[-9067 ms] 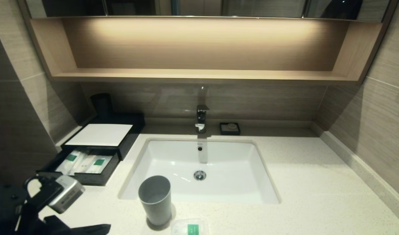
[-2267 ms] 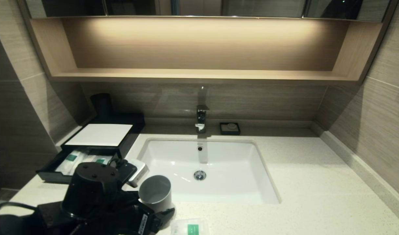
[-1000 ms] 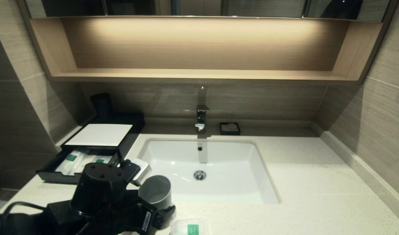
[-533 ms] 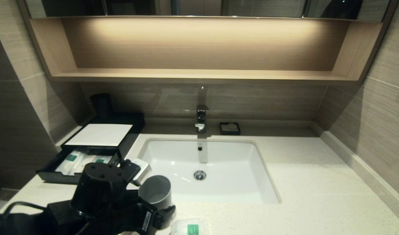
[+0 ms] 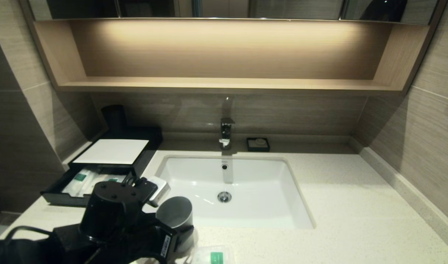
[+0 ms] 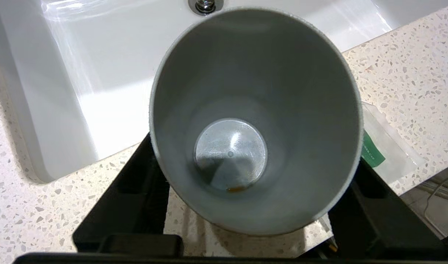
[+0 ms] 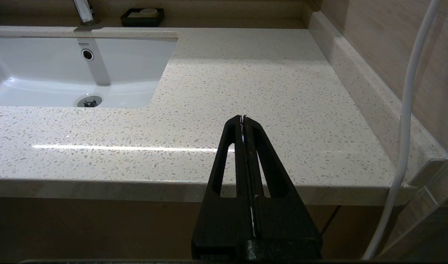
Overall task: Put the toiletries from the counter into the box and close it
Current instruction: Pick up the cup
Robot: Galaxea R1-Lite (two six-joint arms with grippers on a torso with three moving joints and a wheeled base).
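Observation:
A small squarish packet with a green label (image 5: 213, 255) (image 6: 385, 154) lies on the speckled counter (image 5: 348, 205) at its front edge, just right of a grey cup (image 5: 175, 214) (image 6: 253, 91). My left gripper (image 5: 176, 234) (image 6: 253, 154) reaches around that cup from the front, with one finger (image 6: 136, 190) pressed on each side of it. At the back left stands the black box (image 5: 112, 151) with its drawer (image 5: 59, 198) pulled out. Two long packets (image 5: 80, 179) lie in the drawer. The right gripper (image 7: 243, 119) is shut and empty, off the counter's front edge on the right.
The white sink (image 5: 194, 176) fills the middle of the counter, with a tap (image 5: 227, 132) and a small black soap dish (image 5: 258, 144) behind it. A black cylinder (image 5: 114, 117) stands behind the box. A raised stone kerb (image 5: 403, 190) runs along the right wall.
The left gripper's fingers have closed in on the grey cup, and the cup has shifted slightly. The packets, the drawer and the right arm have not moved.

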